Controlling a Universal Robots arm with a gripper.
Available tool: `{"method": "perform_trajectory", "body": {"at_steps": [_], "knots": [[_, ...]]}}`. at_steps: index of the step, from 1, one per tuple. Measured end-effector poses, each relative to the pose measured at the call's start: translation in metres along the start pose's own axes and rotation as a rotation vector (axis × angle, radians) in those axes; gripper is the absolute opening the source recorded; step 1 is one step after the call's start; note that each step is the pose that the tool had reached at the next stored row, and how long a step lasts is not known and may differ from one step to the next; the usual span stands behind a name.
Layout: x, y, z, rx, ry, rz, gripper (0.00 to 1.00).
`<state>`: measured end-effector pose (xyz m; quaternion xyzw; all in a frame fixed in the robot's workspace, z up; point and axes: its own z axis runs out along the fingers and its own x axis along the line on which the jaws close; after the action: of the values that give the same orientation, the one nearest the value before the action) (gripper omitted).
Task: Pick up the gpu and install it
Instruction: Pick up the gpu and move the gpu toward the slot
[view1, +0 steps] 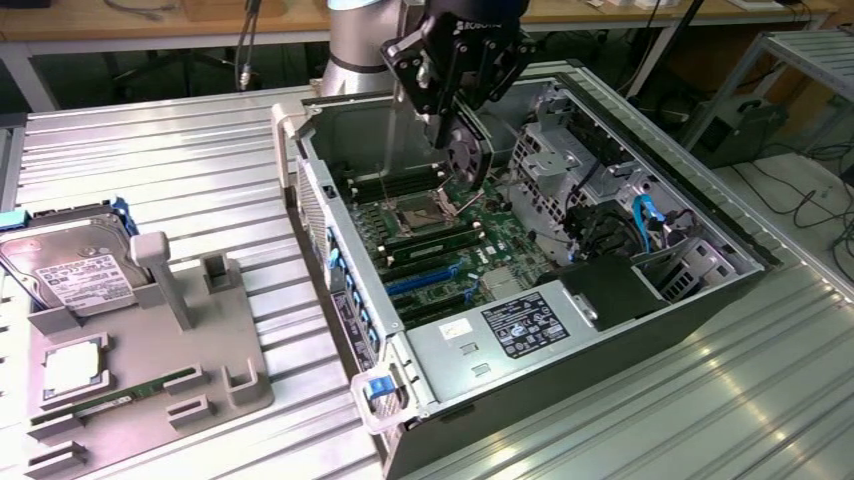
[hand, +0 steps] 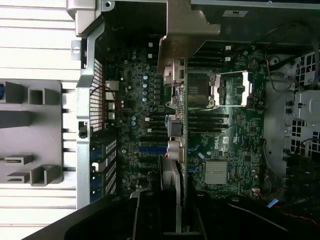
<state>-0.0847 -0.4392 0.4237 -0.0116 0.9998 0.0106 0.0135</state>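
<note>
Dark flat gpu (view1: 467, 155) with round black fan and silvery bracket: pinched by black tool (view1: 445, 120), hanging edge-down over green board (view1: 447, 245) inside open grey computer case (view1: 327, 215) | done: picked up | left: not yet pushed into a slot

bright even light from above; glare streaks the metal table (view1: 747, 400); case (view1: 315, 190) interior shadowed, the gpu (hand: 177, 90) bracket pale.
</note>
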Motion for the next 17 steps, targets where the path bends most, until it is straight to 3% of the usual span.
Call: {"method": "perform_trajectory", "body": {"at_steps": [10, 17], "knots": [[-0.016, 0.0016, 0.001, 0.0016, -0.0007, 0.032, 0.28], [-0.034, 0.0027, 0.0016, 0.002, -0.0008, 0.04, 0.28]]}}
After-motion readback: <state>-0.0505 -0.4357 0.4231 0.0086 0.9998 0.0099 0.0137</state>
